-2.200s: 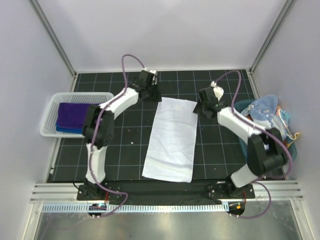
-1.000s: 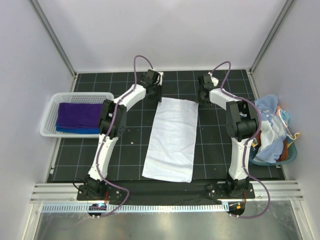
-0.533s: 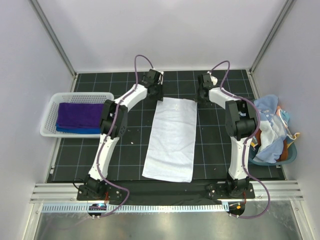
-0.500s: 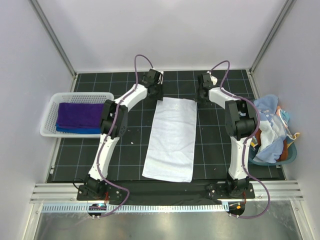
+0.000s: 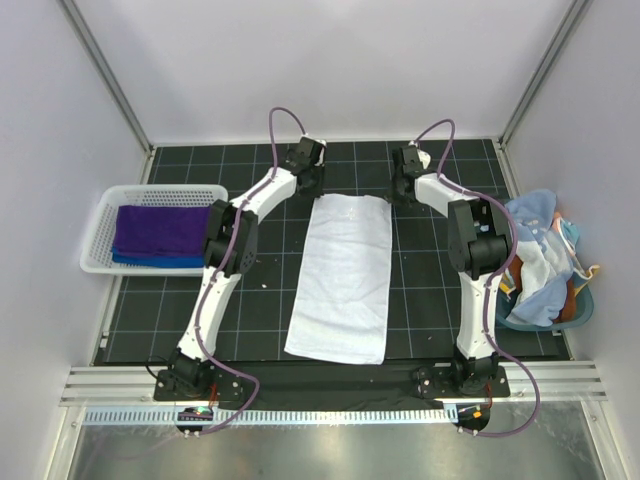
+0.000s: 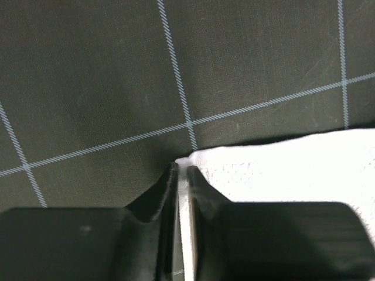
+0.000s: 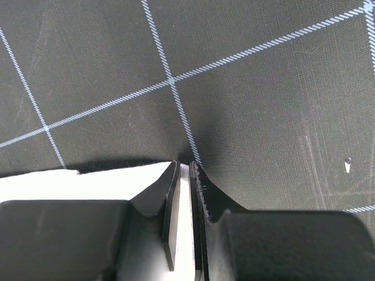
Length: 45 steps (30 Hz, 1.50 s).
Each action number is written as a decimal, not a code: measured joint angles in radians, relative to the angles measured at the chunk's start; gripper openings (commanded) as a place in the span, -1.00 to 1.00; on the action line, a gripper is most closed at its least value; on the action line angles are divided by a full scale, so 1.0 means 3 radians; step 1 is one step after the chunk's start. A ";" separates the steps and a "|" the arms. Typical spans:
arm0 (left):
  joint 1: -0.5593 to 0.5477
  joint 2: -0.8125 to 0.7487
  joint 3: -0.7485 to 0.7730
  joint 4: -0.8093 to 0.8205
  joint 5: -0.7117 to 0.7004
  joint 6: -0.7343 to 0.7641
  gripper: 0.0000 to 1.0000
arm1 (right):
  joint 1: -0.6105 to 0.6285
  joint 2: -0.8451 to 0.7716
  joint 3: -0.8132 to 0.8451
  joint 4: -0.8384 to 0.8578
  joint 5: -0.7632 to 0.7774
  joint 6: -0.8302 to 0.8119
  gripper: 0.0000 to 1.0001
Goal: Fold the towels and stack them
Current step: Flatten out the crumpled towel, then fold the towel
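A white towel [image 5: 342,275] lies flat and lengthwise in the middle of the black grid mat. My left gripper [image 5: 311,190] is at its far left corner. In the left wrist view the gripper [image 6: 182,167] is shut on that corner of the towel [image 6: 293,170], with white cloth pinched between the pads. My right gripper [image 5: 397,193] is at the far right corner. In the right wrist view it [image 7: 183,165] is shut on the white towel [image 7: 88,184] too. A folded purple towel [image 5: 155,228] rests on a blue towel [image 5: 150,260] in the basket.
The white perforated basket [image 5: 100,215] stands at the left edge of the mat. A teal tub [image 5: 585,300] heaped with mixed cloths sits at the right edge. Both arms reach far forward along either side of the white towel.
Both arms have stretched out to the towel's far corners since the earliest frame. Over the last second the jaws of both grippers have closed on the corners.
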 measured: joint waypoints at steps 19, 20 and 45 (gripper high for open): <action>0.0196 -0.0242 -0.0357 0.0512 0.0029 -0.0177 -1.00 | 0.0017 0.0076 0.0440 -0.0209 0.0031 -0.0117 -0.98; 0.0219 -0.0253 -0.0357 0.0544 0.0060 -0.0186 -1.00 | 0.0017 0.0078 0.0490 -0.0206 0.0029 -0.0122 -0.98; 0.0526 -0.1462 -0.1246 0.1120 0.0676 -0.0540 -1.00 | 0.0240 -0.0632 0.0128 0.0074 -0.0053 -0.0289 -0.98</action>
